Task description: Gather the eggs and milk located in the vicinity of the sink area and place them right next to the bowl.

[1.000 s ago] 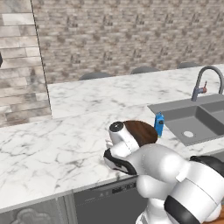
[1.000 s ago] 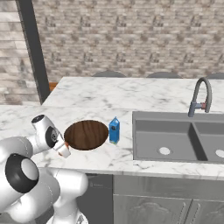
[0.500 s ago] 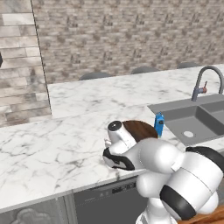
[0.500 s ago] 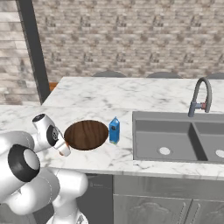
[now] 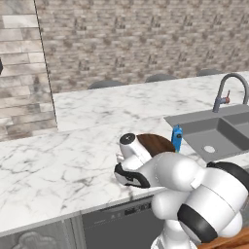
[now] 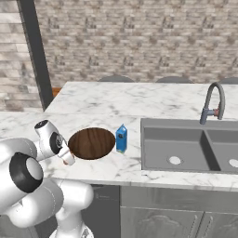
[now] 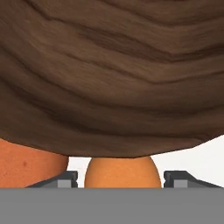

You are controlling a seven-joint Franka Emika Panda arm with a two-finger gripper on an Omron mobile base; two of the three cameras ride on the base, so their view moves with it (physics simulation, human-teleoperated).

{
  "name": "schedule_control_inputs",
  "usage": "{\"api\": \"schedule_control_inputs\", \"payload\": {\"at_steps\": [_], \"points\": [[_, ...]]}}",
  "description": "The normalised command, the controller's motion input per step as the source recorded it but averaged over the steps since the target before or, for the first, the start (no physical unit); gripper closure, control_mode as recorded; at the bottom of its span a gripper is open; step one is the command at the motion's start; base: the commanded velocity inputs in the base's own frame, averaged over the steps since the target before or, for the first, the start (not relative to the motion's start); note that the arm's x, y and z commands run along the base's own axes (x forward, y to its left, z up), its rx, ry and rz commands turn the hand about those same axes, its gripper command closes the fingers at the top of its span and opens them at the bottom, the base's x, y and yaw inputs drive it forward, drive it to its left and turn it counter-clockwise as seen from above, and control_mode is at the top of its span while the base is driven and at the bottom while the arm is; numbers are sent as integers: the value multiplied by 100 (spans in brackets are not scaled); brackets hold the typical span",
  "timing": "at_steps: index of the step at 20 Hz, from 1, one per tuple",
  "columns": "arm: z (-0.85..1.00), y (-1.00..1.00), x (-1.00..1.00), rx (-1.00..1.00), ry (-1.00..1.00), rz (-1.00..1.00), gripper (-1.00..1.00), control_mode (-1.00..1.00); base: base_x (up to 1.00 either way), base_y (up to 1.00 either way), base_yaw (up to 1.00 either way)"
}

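The dark-brown wooden bowl [image 7: 113,74] looms close in front of the hand. Two orange-brown eggs lie against its rim on the counter: one egg [image 7: 121,173] sits between my fingertips, the other egg [image 7: 30,162] is just to its left. My gripper [image 7: 120,177] is open, with a thin gap on each side of the middle egg. From the base, the gripper [image 6: 69,159] sits low at the left edge of the bowl [image 6: 91,143]. The blue milk carton [image 6: 121,138] stands upright at the bowl's right side. In the left base view the milk [image 5: 176,137] stands to the right of the bowl [image 5: 156,142].
The grey double-basin sink [image 6: 186,148] with its curved faucet [image 6: 214,100] lies right of the milk. White marble counter [image 5: 63,160] stretches to the left. A brick wall runs behind it, and a dark post [image 6: 35,56] stands at the left.
The jaws have parted from the middle egg, which rests on the counter by the bowl. The arm's elbow has swung slightly; the hand stays at the bowl's left edge.
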Motion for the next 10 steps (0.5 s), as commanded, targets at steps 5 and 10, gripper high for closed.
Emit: {"api": "schedule_control_inputs", "payload": {"at_steps": [5,10], "points": [[0,0,0,0,0,0,-100,-100,0,0,0],[9,-2,-2,0,0,0,-100,-100,0,0,0]]}}
